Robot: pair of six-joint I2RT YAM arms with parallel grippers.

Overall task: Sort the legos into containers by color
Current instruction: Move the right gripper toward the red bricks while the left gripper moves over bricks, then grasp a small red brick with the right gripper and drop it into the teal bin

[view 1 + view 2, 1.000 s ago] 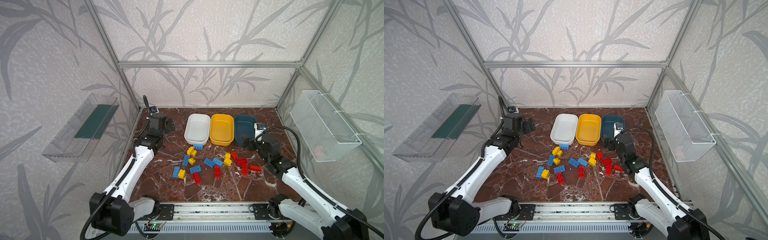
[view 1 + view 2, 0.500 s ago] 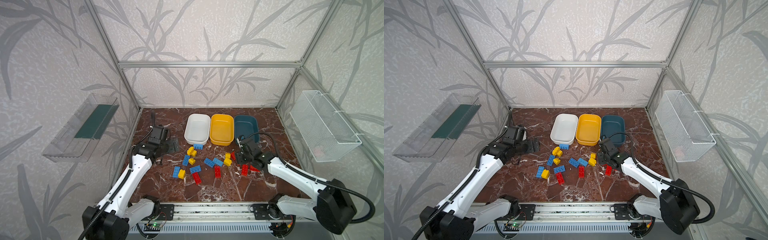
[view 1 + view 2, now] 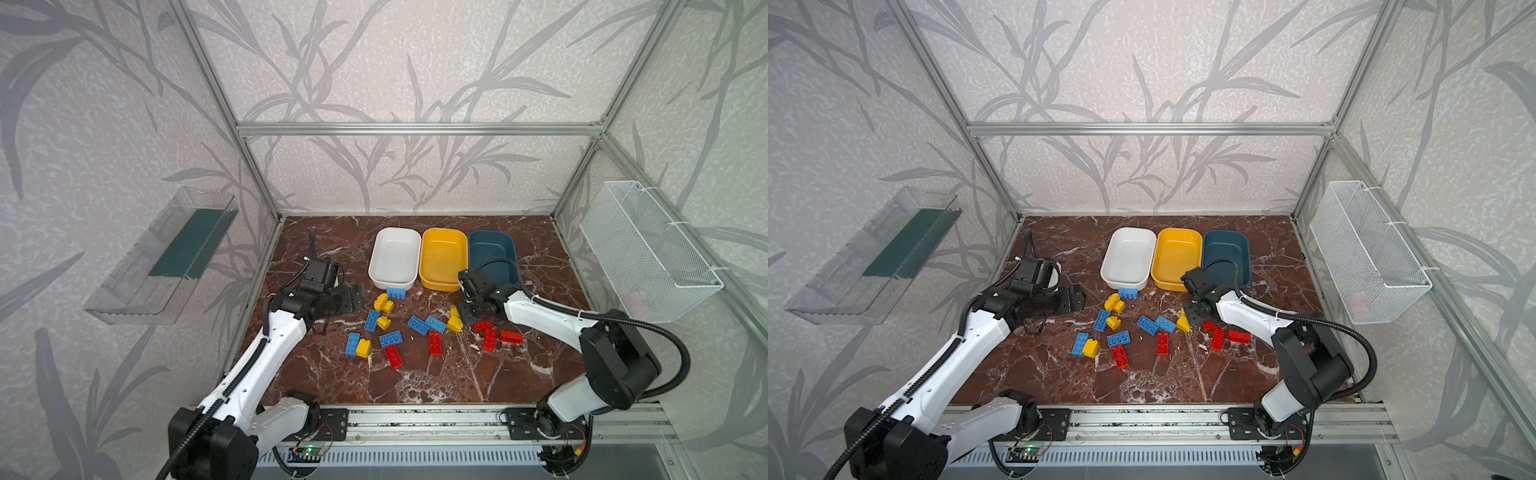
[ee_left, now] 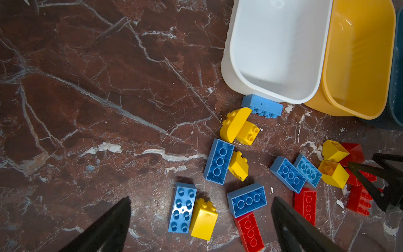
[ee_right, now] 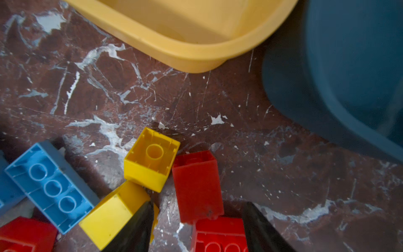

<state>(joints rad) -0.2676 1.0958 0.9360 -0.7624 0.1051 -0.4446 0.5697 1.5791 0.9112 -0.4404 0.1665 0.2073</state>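
Several red, blue and yellow legos lie loose on the marble floor in front of three empty containers: white (image 3: pixel 395 257), yellow (image 3: pixel 442 257) and teal (image 3: pixel 492 249). My right gripper (image 3: pixel 466 314) (image 5: pixel 198 204) is down among the right-hand bricks, its jaws half closed astride a red lego (image 5: pixel 197 187). A gap shows on one side, and a yellow lego (image 5: pixel 113 211) touches the outside of one finger. At the left, my left gripper (image 3: pixel 338 311) (image 4: pixel 201 201) hangs wide open above the floor, over a blue lego (image 4: pixel 182 207) and a yellow one (image 4: pixel 204 221).
A blue lego (image 3: pixel 396 293) leans against the white tub's front wall. A clear wall tray (image 3: pixel 166 257) hangs on the left wall and a white wire basket (image 3: pixel 648 253) on the right wall. Aluminium frame posts ring the floor.
The right arm came down from beside the teal tub to the red and yellow bricks, and its jaws narrowed. The left arm came down and back towards its base, to the left of the bricks.
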